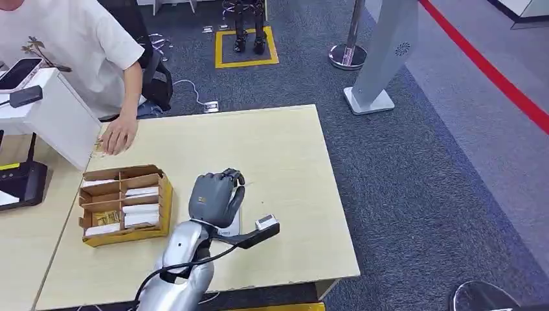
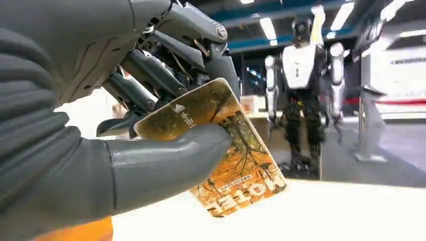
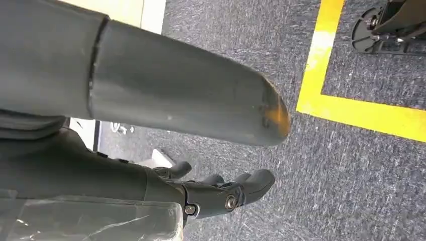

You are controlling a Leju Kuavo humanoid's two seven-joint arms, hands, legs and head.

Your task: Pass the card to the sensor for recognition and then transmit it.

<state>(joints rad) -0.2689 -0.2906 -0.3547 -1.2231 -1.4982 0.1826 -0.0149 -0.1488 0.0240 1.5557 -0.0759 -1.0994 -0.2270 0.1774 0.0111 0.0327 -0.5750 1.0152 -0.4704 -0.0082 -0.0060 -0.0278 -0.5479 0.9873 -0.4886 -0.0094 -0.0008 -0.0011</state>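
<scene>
1. Worktop (image 1: 285, 149): light wood; a person's hand (image 1: 118, 135) rests at its far left edge.
2. Cardboard box (image 1: 125, 204): compartmented, on the worktop just left of the left hand.
3. Left hand (image 1: 217, 197): above the worktop, thumb and fingers pinching the card.
4. Right hand (image 3: 221, 193): above grey carpet, fingers apart, holding nothing.
5. Card (image 2: 228, 150): orange, printed "HOTEL", held in the left hand.

Light wooden counter (image 1: 285, 162) on grey carpet (image 1: 414, 194). Cardboard divider box (image 1: 124, 205) with white packs near the counter's left edge. Person in white shirt (image 1: 71, 45) behind, hand (image 1: 119, 136) resting on the counter. Yellow floor square (image 1: 246, 48), stanchion base (image 1: 347, 56), red barrier belt (image 1: 485, 68) beyond.
</scene>
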